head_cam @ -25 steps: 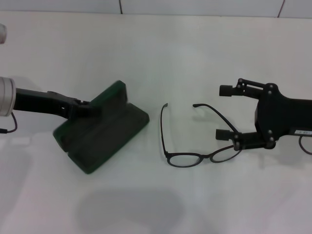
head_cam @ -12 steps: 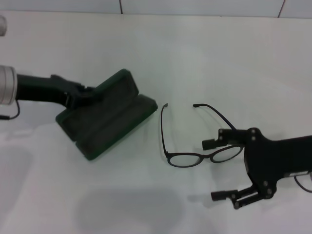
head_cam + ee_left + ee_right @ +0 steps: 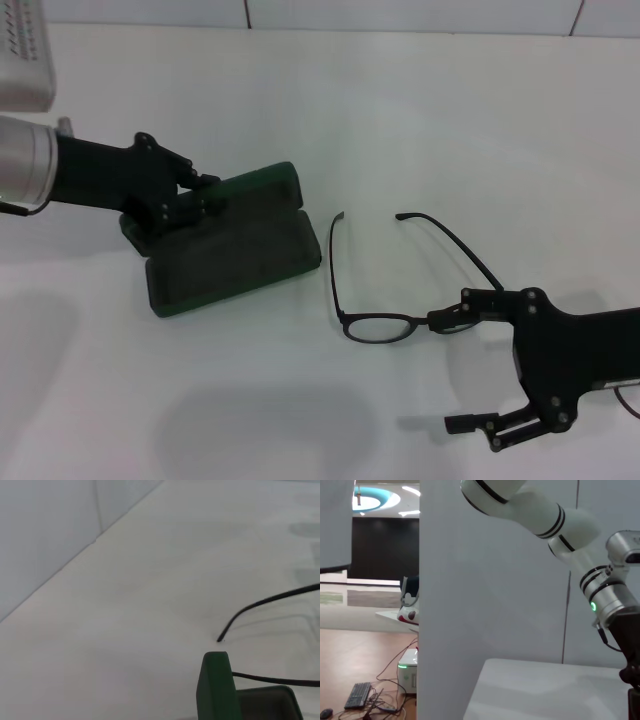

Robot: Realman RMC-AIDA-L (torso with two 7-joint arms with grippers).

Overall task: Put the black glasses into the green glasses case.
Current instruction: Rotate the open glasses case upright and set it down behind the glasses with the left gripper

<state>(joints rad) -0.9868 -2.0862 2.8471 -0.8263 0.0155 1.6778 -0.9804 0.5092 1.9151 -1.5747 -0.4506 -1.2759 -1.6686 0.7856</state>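
Note:
The green glasses case lies open on the white table, left of centre, with its lid raised at the far side. My left gripper is shut on the lid's left end. The case's edge also shows in the left wrist view. The black glasses lie unfolded just right of the case, lenses toward me, temple arms pointing away. Both temple arms show in the left wrist view. My right gripper is open at the glasses' right lens; its upper finger covers that lens.
The white table runs back to a tiled wall. A white-grey part of the left arm fills the top left corner. The right wrist view shows only the room, a wall, the left arm and part of the table.
My left gripper has swung the case round and drawn it nearer the glasses. My right gripper has come from beside the right temple arm down toward me, its upper finger now over the right lens.

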